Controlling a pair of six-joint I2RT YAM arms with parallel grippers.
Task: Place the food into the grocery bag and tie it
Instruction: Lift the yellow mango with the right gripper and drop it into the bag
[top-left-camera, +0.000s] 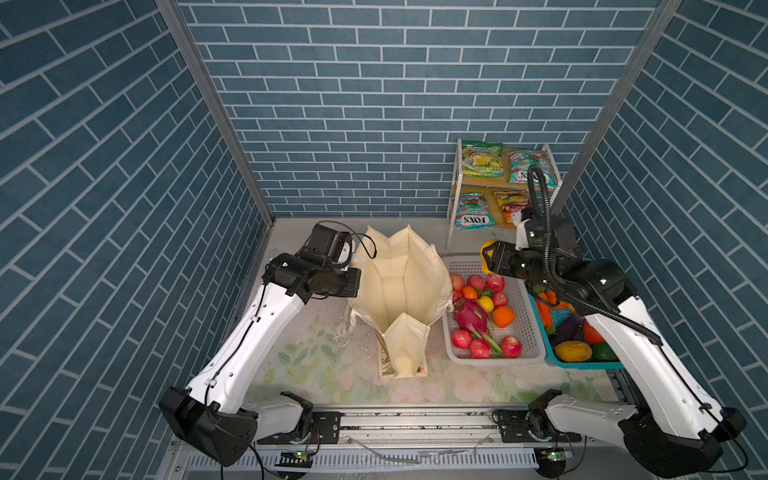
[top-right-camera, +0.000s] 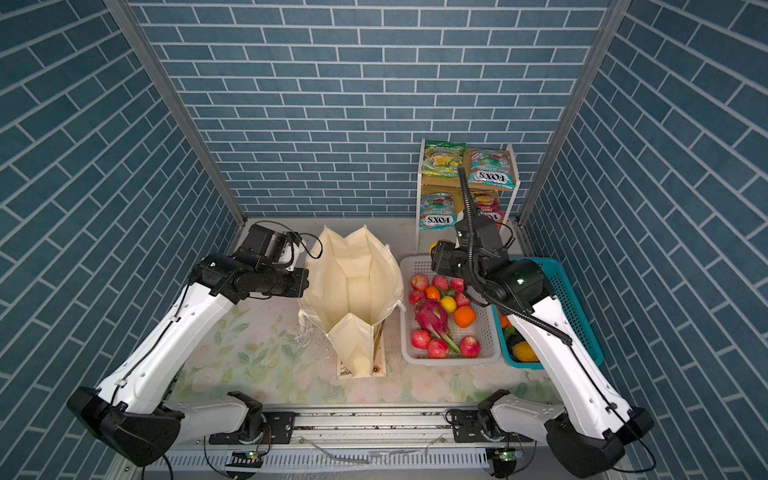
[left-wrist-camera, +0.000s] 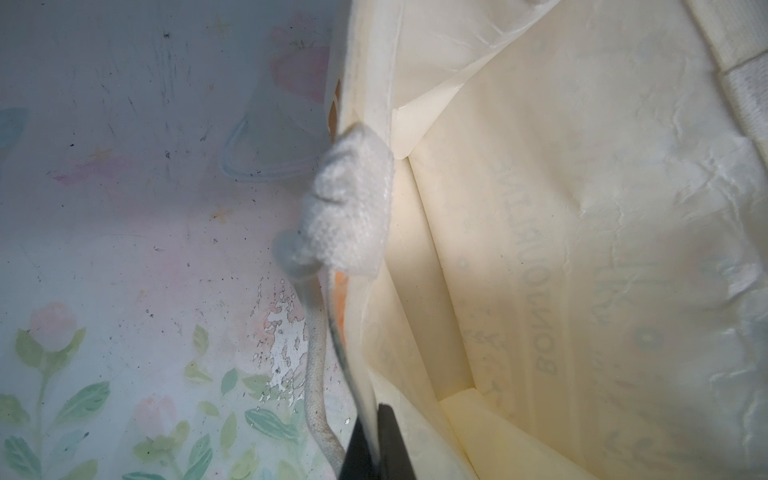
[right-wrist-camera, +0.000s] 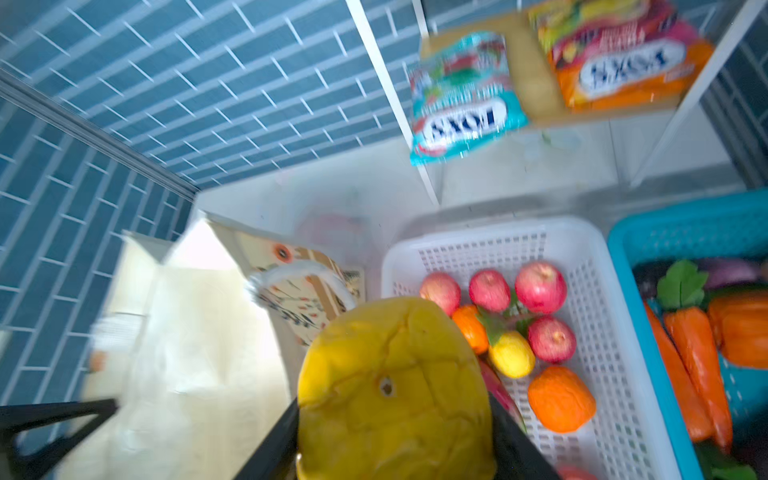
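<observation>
The lumpy yellow fruit sits clamped between the two dark fingers of the right pincer, held up in the air. In a top view the fruit hangs over the far rim of the white perforated plastic basket, near the mouth of the tall cream canvas grocery bag but not yet over it. Its skin is creased and dimpled, so it is probably a light, slightly squashy dummy. A hold across its broad middle, as now, should keep it from rolling out.

The bag stands upright on the floral-print bench, just beside the basket, and looks empty inside. The left pincer is closed tight on the bag's rim, close to a stitched woven strap end. The cloth looks soft and floppy, so the rim likely needs this pinch to keep the mouth open. The strap handles would be the place to grip for tying.

In the basket lie red apples, a pink dragon fruit, two oranges and a lemon, all likely light and round enough to slip. A teal perforated plastic basket of vegetables sits beyond, and shiny FOX'S packets rest on the white-framed wooden shelf at the back
</observation>
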